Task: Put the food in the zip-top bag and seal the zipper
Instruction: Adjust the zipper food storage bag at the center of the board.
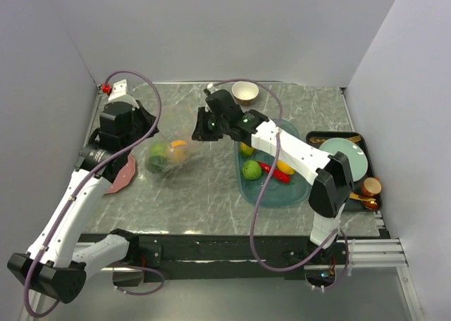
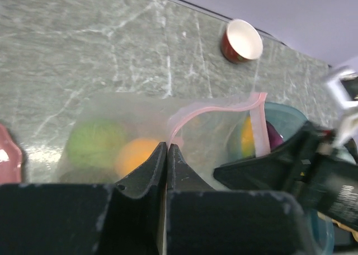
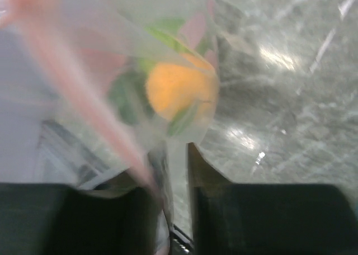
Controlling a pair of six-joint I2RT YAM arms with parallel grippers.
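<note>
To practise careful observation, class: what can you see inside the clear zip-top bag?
Inside the zip-top bag are one orange, a light green piece and a dark green piece. The cloudy plastic could hide more behind them.

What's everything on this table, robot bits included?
zip-top bag: one, clear with pink zipper, left of centre
orange: one, orange, inside bag
green pieces: two, one light and one dark, inside bag
teal tray: one, right of centre
lime, chili, lemon: one each, green, red, yellow, in teal tray
bowl: one, cream, far edge
pink plate: one, under left arm
black tray: one, right edge, holding plate and cup
left hand: shut on bag's edge
right hand: slightly open against bag
</note>
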